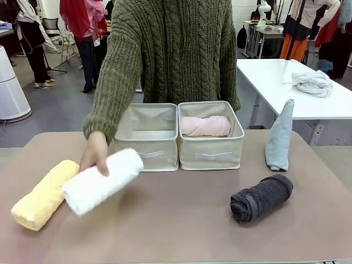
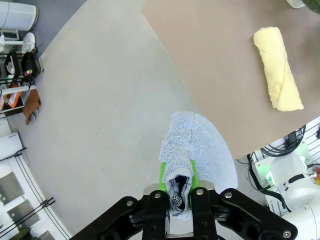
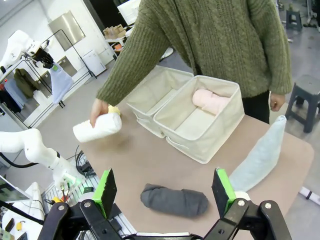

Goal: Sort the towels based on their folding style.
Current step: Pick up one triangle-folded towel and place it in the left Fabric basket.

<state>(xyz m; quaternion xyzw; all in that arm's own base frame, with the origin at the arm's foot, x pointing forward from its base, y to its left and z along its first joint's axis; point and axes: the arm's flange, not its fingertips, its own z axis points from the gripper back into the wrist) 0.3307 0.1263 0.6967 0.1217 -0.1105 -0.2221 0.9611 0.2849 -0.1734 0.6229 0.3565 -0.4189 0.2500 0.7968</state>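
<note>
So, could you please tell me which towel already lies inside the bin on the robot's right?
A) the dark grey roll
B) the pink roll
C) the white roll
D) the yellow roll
B: the pink roll lies inside the right bin.

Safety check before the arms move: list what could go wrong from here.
The left gripper pinches the lavender-blue cone by one end above the table edge; it could slip to the floor or unfold. The person's hand is on the white roll; an arm reaching there could strike it.
</note>
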